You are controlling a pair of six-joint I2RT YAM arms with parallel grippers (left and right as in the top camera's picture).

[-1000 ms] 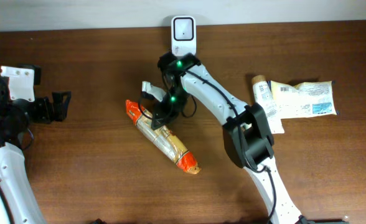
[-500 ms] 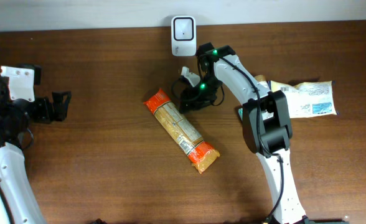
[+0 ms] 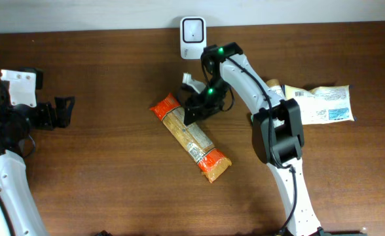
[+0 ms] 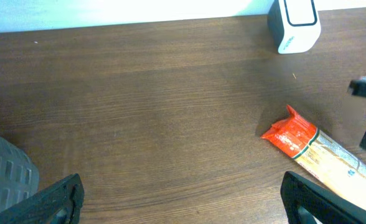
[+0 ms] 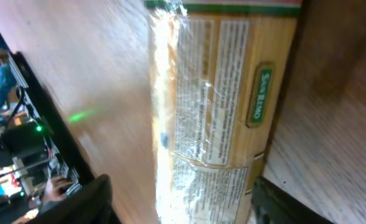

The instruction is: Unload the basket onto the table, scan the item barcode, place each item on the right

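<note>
We see the right arm [image 3: 248, 82] reaching from the front edge toward the back, elbow bent, its right gripper [image 3: 192, 108] tipped down over the upper end of the pasta packet [image 3: 194, 141], jaws spread apart and gripping nothing. The packet lies diagonally in the middle of the tabletop [image 3: 114, 170], near the scanner [image 3: 192, 29] at the back edge. Our left gripper [image 3: 65, 111] hangs wide open by the left edge
</note>
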